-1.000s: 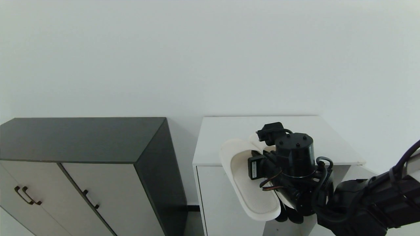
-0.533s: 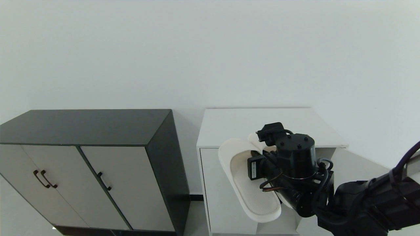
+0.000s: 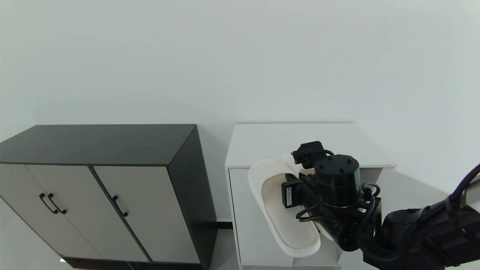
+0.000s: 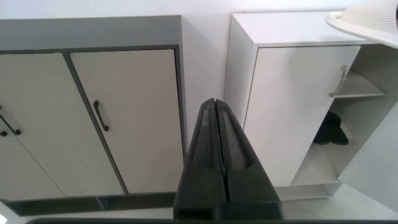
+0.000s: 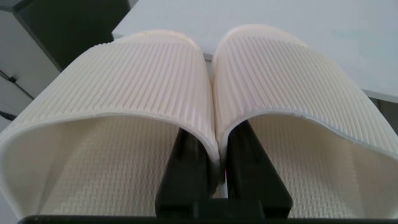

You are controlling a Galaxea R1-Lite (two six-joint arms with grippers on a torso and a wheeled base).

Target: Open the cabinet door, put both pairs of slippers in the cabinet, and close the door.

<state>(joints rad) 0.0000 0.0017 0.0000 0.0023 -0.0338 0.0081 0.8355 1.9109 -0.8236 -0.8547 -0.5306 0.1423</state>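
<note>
While the right gripper (image 5: 214,149) is clamped shut on the cream slippers (image 5: 143,81), one finger is tucked under each strap and the two inner side walls are pinched together between them. The pair is held side by side in the air before the front of the white cabinet (image 3: 292,142), with the toes raised near its top edge and the heels hanging lower. The slippers look moulded from foam or rubber. Their broad straps are ribbed with fine lines, the footbeds are stippled with a small raised pattern, and the outlines are rounded.

The left gripper (image 4: 216,106) is pressed closed on nothing, its dark flat fingers meeting in a thin seam, and it is pointed toward the white cabinet's left edge.

That cabinet is boxy, smooth and matt. Its left door (image 4: 298,112) is shut and fitted with a slim pale handle (image 4: 340,81). The compartment to the right of that door is laid open, showing shelves (image 4: 357,87) and a dark pair (image 4: 333,130) on a lower one, too small to be made out further.

Just left of the white cabinet a dark cabinet (image 3: 93,144) is stood, with a black top and side, pale grey doors and dark bar handles (image 3: 120,205). Behind the white cabinet a plain pale wall (image 3: 240,56) is seen.
</note>
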